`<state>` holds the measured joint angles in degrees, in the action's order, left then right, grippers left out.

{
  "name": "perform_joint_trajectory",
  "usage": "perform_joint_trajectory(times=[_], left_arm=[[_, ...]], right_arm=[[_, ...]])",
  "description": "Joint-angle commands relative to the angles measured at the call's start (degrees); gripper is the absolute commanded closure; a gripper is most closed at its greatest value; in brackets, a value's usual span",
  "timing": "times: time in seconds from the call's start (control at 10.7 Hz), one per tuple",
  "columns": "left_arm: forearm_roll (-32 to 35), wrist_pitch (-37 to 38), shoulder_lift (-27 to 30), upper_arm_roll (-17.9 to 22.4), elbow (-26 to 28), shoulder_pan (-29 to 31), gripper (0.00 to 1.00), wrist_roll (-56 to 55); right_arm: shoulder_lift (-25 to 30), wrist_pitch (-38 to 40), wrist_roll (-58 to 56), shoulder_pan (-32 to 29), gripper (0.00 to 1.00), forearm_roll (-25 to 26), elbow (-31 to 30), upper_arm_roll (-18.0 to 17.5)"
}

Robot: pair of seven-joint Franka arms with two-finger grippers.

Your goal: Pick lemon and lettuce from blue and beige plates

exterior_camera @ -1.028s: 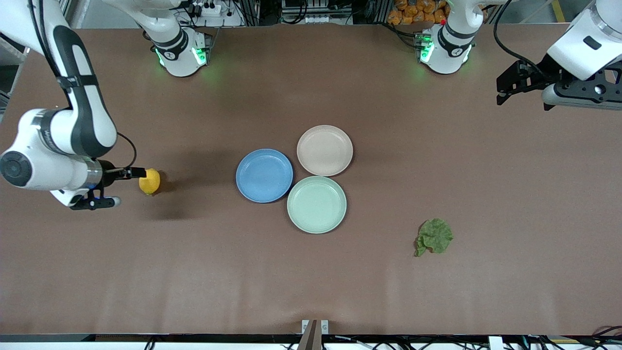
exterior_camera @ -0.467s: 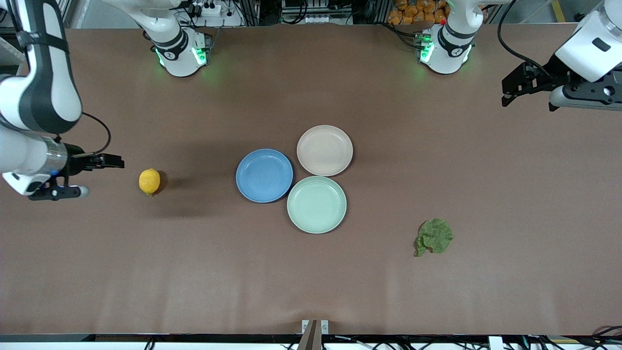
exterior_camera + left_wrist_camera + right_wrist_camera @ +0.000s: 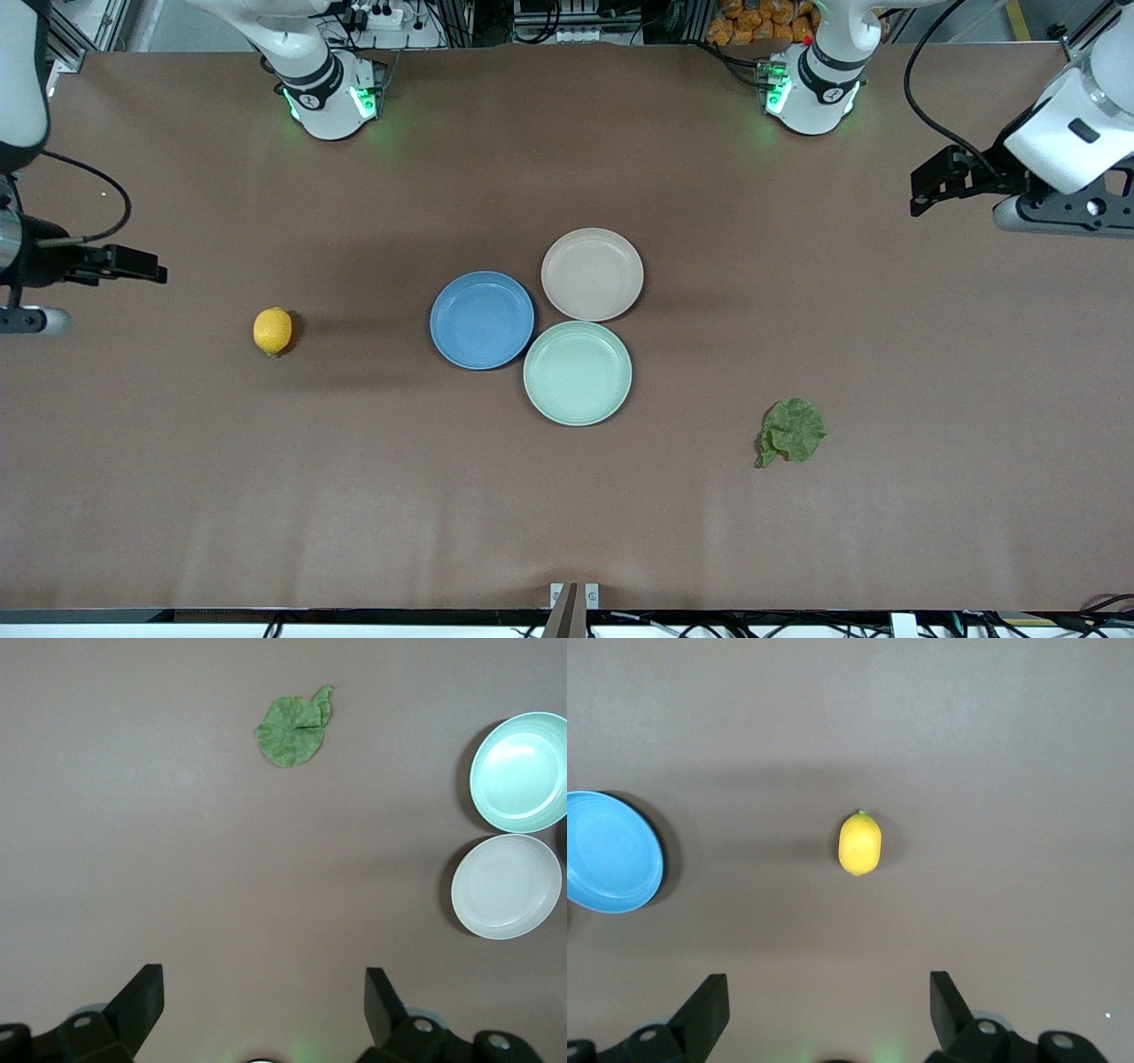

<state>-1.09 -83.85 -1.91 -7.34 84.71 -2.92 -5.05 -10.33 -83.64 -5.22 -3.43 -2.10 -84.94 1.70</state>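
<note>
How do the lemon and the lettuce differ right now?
The lemon is a smooth yellow oval; the lettuce is a flat, crinkled dark green leaf. The lemon lies toward the right arm's end of the table, the lettuce toward the left arm's end and nearer the front camera. Both rest on the bare table, off every plate, untouched.

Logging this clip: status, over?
Both grippers, left and right, open, empty. Lemon, lettuce on table, off the plates. Nothing in the way.
</note>
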Motion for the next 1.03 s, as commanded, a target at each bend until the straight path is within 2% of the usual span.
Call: perform_joint_trajectory(times=[0.0,0.37,0.56,0.93], left_arm=[[-1.0,2.9,-0.7,1.2,-2.9,-0.9,0.0,-1.8],[-0.6,2.8,-0.5,1.4,-5.4,-0.7,0.0,-1.9],[2.6,1.9,0.1,1.0,-5.5,-0.8,0.0,-0.8],[4.8,-0.8,0.2,0.5,-5.4,-0.8,0.0,0.3]], right_arm=[[3.0,3.0,1.2,0.0,0.0,0.7,0.0,-0.6],[4.2,0.9,1.6,0.2,0.0,0.7,-0.1,-0.6],[5.4,2.4,1.5,0.2,0.0,0.7,-0.3,-0.7],[6.5,3.1,1.6,0.3,0.0,0.7,-0.9,-0.7]])
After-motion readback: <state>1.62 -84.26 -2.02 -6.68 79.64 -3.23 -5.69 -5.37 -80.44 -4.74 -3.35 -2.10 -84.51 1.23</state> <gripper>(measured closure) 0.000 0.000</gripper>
